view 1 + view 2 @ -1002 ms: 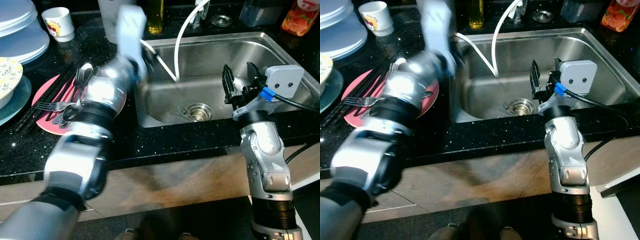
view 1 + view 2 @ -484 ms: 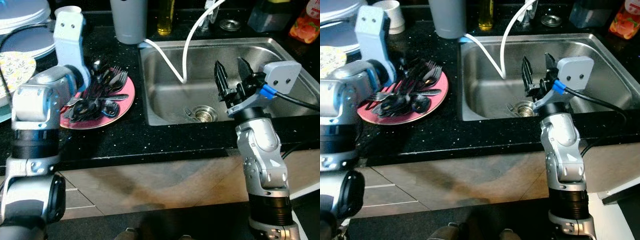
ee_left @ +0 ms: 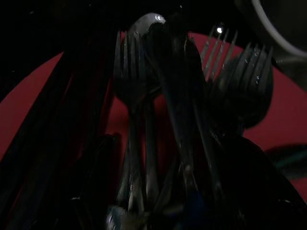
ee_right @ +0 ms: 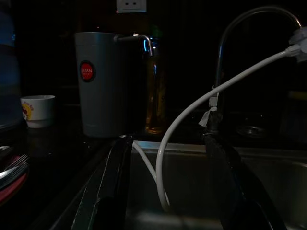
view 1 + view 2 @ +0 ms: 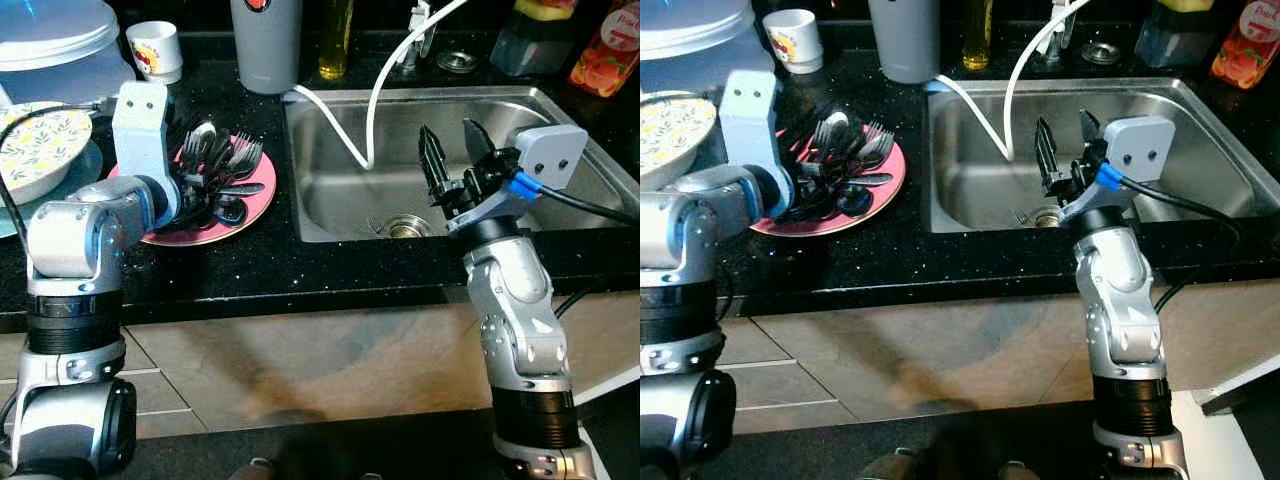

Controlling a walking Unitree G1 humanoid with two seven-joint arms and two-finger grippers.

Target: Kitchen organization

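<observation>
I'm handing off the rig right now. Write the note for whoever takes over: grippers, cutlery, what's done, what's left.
Left gripper: down in the cutlery pile on the pink plate; too dark to tell if it grips anything.
Right gripper: open, empty, over the sink basin.
Done: forks and spoons gathered on the plate, left of the sink.
Left: confirm the grip, then lift cutlery off the plate.

Glossy black stone-look worktop [image 5: 300, 265], flecked with pale speckles. Brushed stainless steel sink [image 5: 560, 130], dull sheen on its walls. Smooth pink plate [image 5: 255, 200] heaped with shiny metal forks and spoons [image 5: 225, 165], glinting in the left wrist view. Matt grey water filter with a red round label. Smooth white plastic hose [image 5: 375, 90]. Glazed white cup [image 5: 155, 50]. Silver satin-finished arms, matt black fingers on the right hand [image 5: 450, 160].
</observation>
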